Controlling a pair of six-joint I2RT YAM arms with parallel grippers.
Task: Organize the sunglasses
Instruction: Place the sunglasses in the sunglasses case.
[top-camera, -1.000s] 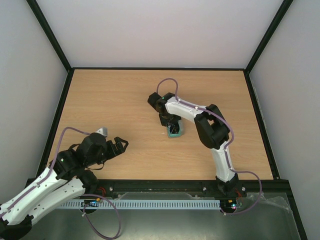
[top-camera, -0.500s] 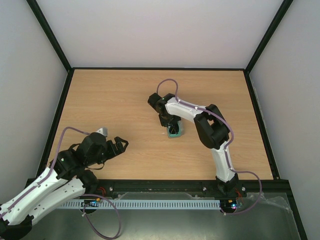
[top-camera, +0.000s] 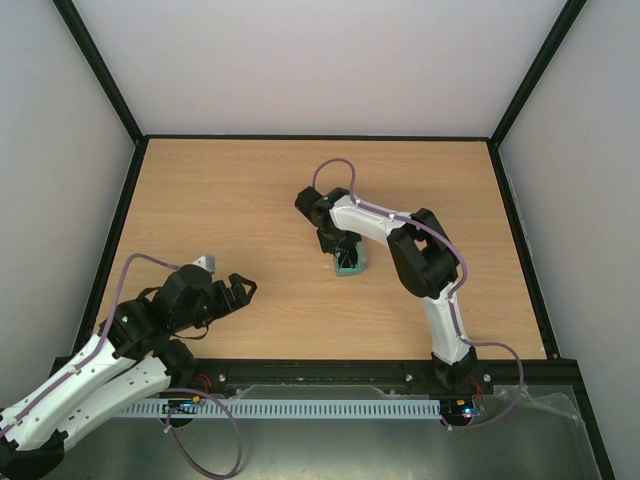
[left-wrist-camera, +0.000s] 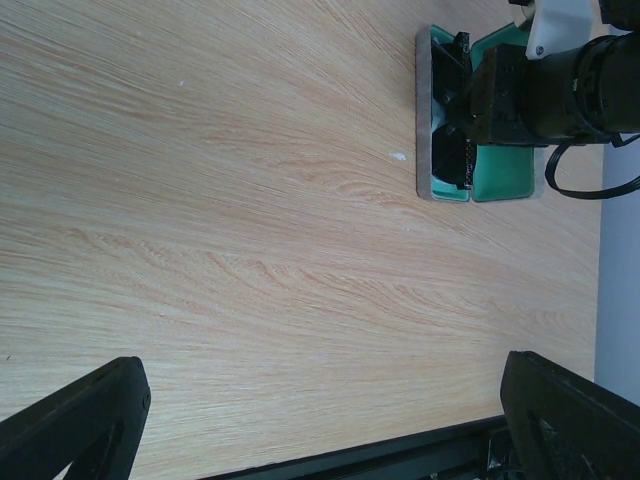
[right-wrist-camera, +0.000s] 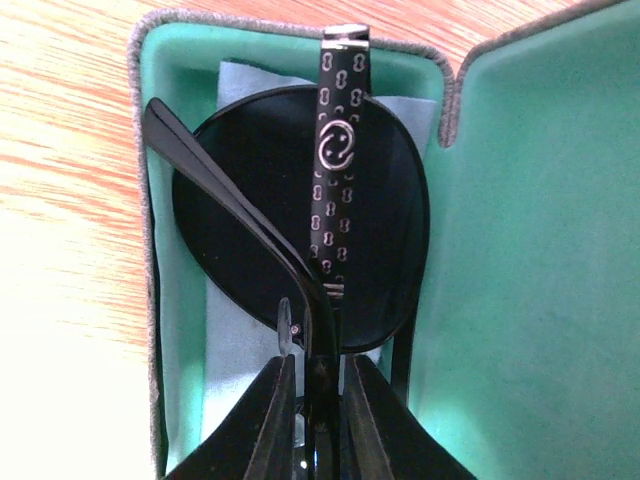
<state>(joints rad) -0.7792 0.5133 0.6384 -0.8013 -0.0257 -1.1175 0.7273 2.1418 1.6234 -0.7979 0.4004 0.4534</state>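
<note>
The grey case with green lining (right-wrist-camera: 520, 250) lies open on the table (top-camera: 250, 200), near its middle (top-camera: 351, 265). The light blue cloth (right-wrist-camera: 230, 340) lies in its left half. The sunglasses (right-wrist-camera: 300, 220) rest on the cloth, one dark round lens showing, arms folded across it. My right gripper (right-wrist-camera: 320, 400) reaches down into the case (top-camera: 343, 248), its jaws closed narrowly on the thin frame by the bridge. My left gripper (top-camera: 240, 290) is open and empty, low over the table's near left. In the left wrist view the case (left-wrist-camera: 424, 120) lies far off and the gripper's (left-wrist-camera: 330, 400) fingers (left-wrist-camera: 90, 410) stand wide apart.
The black frame rail (top-camera: 350, 368) runs along the near table edge. White walls with black posts (top-camera: 100, 70) close in the left, back and right sides. A small white speck (left-wrist-camera: 398, 156) lies on the wood beside the case.
</note>
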